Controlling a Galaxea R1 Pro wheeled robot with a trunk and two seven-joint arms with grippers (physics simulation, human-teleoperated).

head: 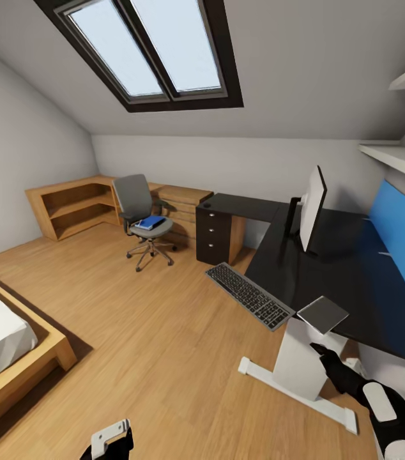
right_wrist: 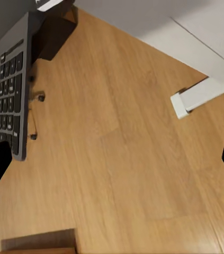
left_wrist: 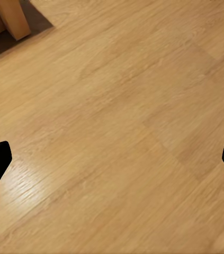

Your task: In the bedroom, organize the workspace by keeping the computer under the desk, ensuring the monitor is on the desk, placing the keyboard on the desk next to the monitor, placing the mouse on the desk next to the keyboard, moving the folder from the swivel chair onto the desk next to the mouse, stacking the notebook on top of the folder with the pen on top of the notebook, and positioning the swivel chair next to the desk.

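The swivel chair [head: 137,203] stands at the far wall with the blue folder [head: 151,222] on its seat. The monitor [head: 312,207] stands on the black desk [head: 349,275]. The keyboard [head: 248,295] lies on the desk's near edge and juts out over the floor; the right wrist view catches its end [right_wrist: 8,90]. My right gripper [head: 322,350] hangs open low by the desk's white pedestal leg [head: 299,364]. My left gripper [head: 112,439] is open over bare floor. Computer, mouse, notebook and pen are out of view.
A flat grey square [head: 322,314] overhangs the desk corner beside the keyboard. A black drawer unit [head: 214,236] closes the desk's far end, with low wooden shelving [head: 75,206] behind the chair. A wooden bed frame [head: 23,367] fills the near left. The leg's white foot [right_wrist: 199,96] lies on the floor.
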